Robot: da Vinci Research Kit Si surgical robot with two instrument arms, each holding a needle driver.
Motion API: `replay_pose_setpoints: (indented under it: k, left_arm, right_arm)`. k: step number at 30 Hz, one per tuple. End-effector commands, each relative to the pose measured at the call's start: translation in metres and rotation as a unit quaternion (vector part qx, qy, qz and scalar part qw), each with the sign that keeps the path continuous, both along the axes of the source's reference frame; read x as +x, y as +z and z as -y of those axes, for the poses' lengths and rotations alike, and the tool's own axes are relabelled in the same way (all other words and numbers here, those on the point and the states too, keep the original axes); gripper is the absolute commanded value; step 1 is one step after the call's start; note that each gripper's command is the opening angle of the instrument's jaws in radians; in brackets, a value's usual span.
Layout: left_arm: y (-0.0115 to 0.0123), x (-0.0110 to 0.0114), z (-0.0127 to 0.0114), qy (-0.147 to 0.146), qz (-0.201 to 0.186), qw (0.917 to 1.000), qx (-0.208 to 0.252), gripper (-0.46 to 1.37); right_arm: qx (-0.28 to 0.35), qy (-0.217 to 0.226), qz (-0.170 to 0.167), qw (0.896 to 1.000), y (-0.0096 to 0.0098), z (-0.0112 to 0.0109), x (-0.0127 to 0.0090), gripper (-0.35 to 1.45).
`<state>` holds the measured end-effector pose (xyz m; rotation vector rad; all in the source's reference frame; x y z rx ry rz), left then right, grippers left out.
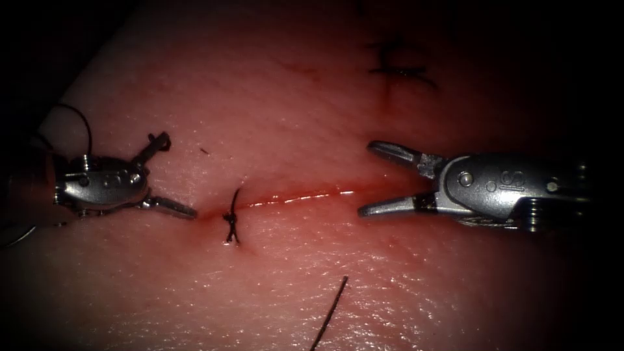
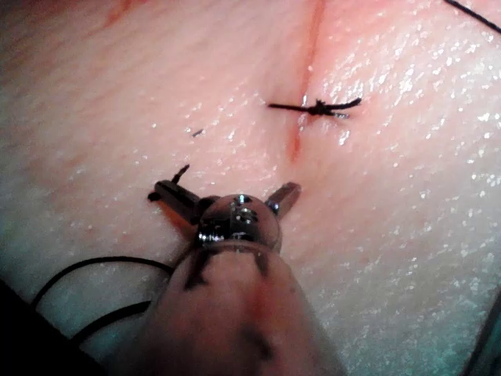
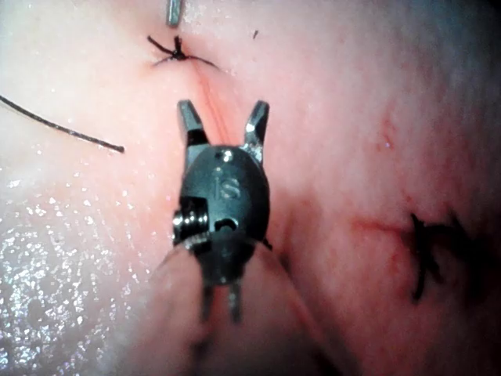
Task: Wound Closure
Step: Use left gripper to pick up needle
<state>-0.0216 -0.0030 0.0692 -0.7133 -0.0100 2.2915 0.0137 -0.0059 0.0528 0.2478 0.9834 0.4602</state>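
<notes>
The cut (image 1: pixel 305 195) runs across the tissue (image 1: pixel 292 117) as a thin red line. A knotted stitch (image 1: pixel 232 221) with short ends crosses it near its left end. My left tool (image 1: pixel 170 175) sits just left of that end, jaws open and gripping nothing; a short dark bit of thread (image 2: pixel 180 172) clings to one jaw tip. My right tool (image 1: pixel 369 179) stands at the cut's right end, jaws wide open and holding nothing, one jaw on each side of the line. The same knot (image 2: pixel 317 106) lies ahead of the left tool (image 2: pixel 223 188), and beyond the right tool (image 3: pixel 223 110).
A loose thread end (image 1: pixel 331 312) lies on the tissue in front of the cut. Thread loops (image 1: pixel 81 120) behind the left tool's wrist. An older dark stitch (image 1: pixel 396 65) sits on the far tissue, up and right. Red fluid wets the cut.
</notes>
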Motion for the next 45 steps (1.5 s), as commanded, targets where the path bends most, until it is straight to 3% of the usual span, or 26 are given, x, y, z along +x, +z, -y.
replay_pose_setpoints:
  k: [1,7,8,13,18,21,24,29,32,34,41,45]
  left_arm:
    - [-0.0006,0.0004,0.0002,-0.006,-0.006,0.9999,0.005,1.24]
    - [-0.0013,0.0015,0.0009,-0.023,-0.004,0.9987,0.044,1.11]
    - [-0.0013,0.0016,0.0013,-0.036,0.000,0.9981,0.050,0.96]
    - [-0.0017,0.0015,0.0038,-0.040,0.010,0.9975,0.058,0.88]
    - [-0.0046,0.0000,0.0043,-0.038,0.028,0.9957,0.079,0.88]
    - [-0.0065,-0.0009,0.0035,-0.031,0.062,0.9935,0.090,0.86]
    - [-0.0095,-0.0016,0.0022,-0.014,0.108,0.9924,0.057,0.72]
    - [-0.0137,-0.0019,0.0004,0.011,0.149,0.9886,0.016,0.77]
    - [-0.0158,-0.0021,-0.0002,0.024,0.156,0.9874,-0.001,0.76]
    - [-0.0176,-0.0025,-0.0006,0.041,0.159,0.9862,-0.015,0.76]
    - [-0.0220,-0.0033,-0.0007,0.109,0.174,0.9763,-0.068,0.80]
    - [-0.0233,-0.0034,-0.0012,0.131,0.189,0.9659,-0.119,0.82]
  right_arm:
    - [0.008,0.000,-0.002,1.000,0.0000,0.0001,0.0000,1.24]
    - [0.013,-0.006,-0.003,1.000,-0.0001,0.0006,0.0001,1.25]
    - [0.017,-0.006,-0.003,1.000,-0.0002,0.0007,0.0001,1.25]
    - [0.018,-0.009,-0.005,1.000,-0.0003,0.0010,0.0004,1.25]
    - [0.037,-0.010,-0.005,0.999,0.0001,0.0020,0.0006,1.19]
    - [0.039,-0.019,0.005,0.999,0.0003,0.0023,0.0007,1.19]
    - [0.041,-0.020,0.005,0.999,0.0003,0.0019,0.0007,1.24]
    - [-0.026,-0.052,-0.005,0.998,-0.0005,0.0005,0.0004,1.22]
    - [-0.025,-0.047,-0.021,0.998,-0.0012,0.0000,0.0003,1.08]
    - [-0.020,-0.053,-0.043,0.997,-0.0018,-0.0005,0.0002,0.86]
    - [-0.007,-0.040,-0.052,0.998,-0.0033,0.0000,0.0009,1.26]
    - [-0.012,-0.056,-0.046,0.997,-0.0038,0.0009,0.0013,1.31]
